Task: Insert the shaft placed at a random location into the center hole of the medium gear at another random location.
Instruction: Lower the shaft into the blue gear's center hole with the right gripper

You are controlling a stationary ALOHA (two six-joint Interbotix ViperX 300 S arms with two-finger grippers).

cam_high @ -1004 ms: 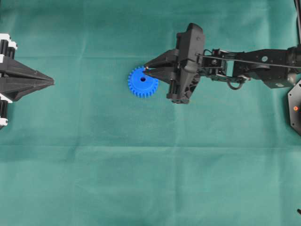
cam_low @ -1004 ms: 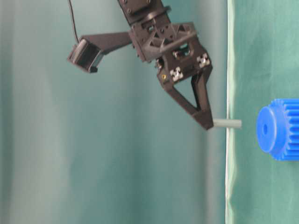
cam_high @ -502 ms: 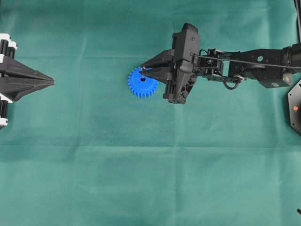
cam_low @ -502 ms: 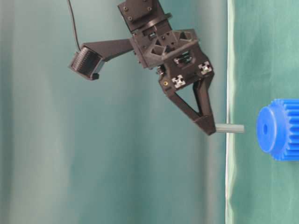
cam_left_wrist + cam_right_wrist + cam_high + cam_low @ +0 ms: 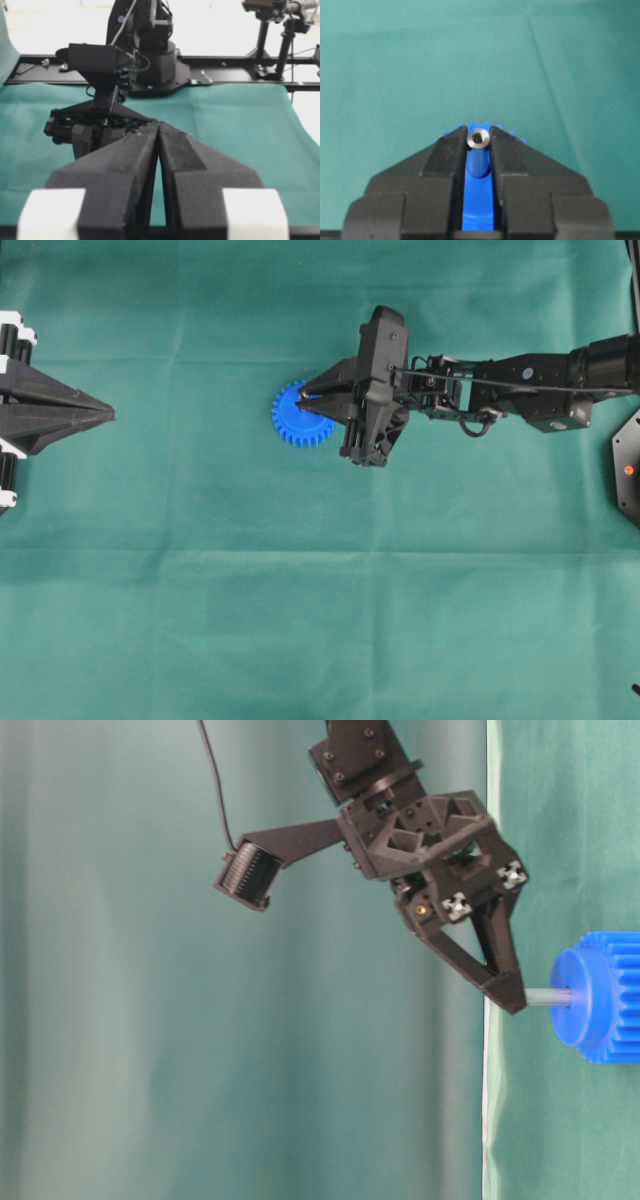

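The medium gear (image 5: 295, 420) is a bright blue toothed wheel lying flat on the green cloth. My right gripper (image 5: 305, 395) hovers over it, shut on the shaft (image 5: 548, 997), a short silvery-grey pin held upright between the fingertips. In the table-level view the shaft's free end meets the face of the gear's (image 5: 600, 997) hub, right where the center hole lies; the hole itself is hidden. The right wrist view shows the shaft's (image 5: 478, 138) top end between the pads, with blue gear (image 5: 478, 200) below. My left gripper (image 5: 105, 416) rests shut and empty at the far left.
Green cloth (image 5: 320, 620) covers the whole table. A black mount (image 5: 628, 465) sits at the right edge. In the left wrist view the right arm's base (image 5: 150, 50) and camera stands (image 5: 285, 35) rise behind the table's far rail.
My right gripper has moved left and down toward the gear with the shaft. The shaft's free end, apart from the hub before, now meets it. The left arm is still.
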